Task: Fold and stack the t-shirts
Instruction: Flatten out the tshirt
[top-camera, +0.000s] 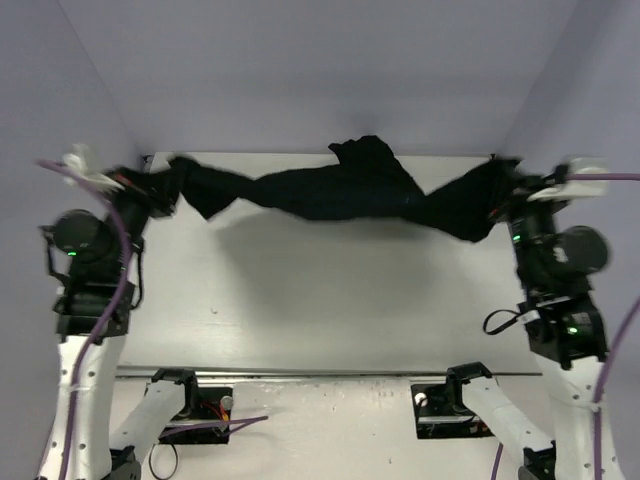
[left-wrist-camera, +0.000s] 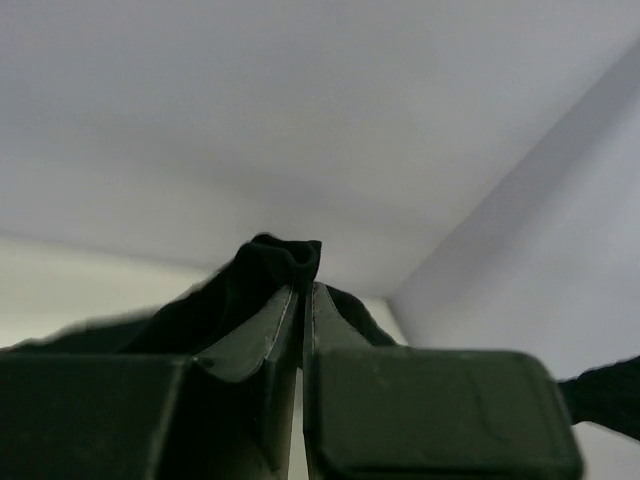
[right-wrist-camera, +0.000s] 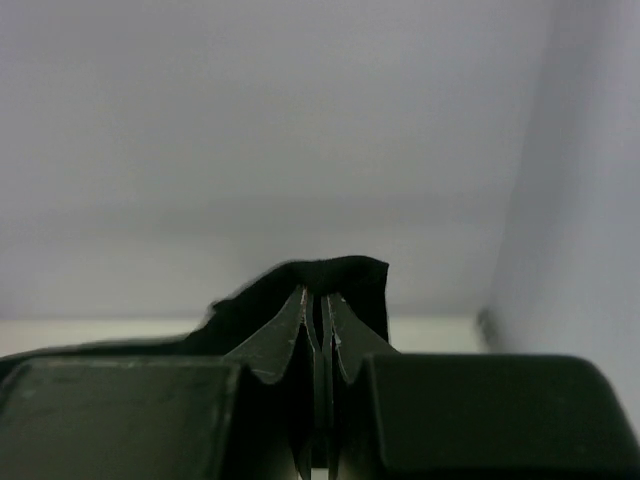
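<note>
The black t-shirt (top-camera: 340, 190) hangs stretched and twisted in the air between my two grippers, above the far part of the white table (top-camera: 330, 300). My left gripper (top-camera: 160, 188) is shut on its left end; black cloth (left-wrist-camera: 265, 275) bunches over the fingertips in the left wrist view. My right gripper (top-camera: 508, 190) is shut on its right end; cloth (right-wrist-camera: 345, 280) drapes over the closed fingertips in the right wrist view. A fold of the shirt sticks up near the middle. The blue print is hidden.
Grey walls (top-camera: 320, 70) close in the table at the back and both sides. The arm bases (top-camera: 190, 405) sit at the near edge with purple cables (top-camera: 105, 300) along the arms. The shirt's shadow falls on the table below it.
</note>
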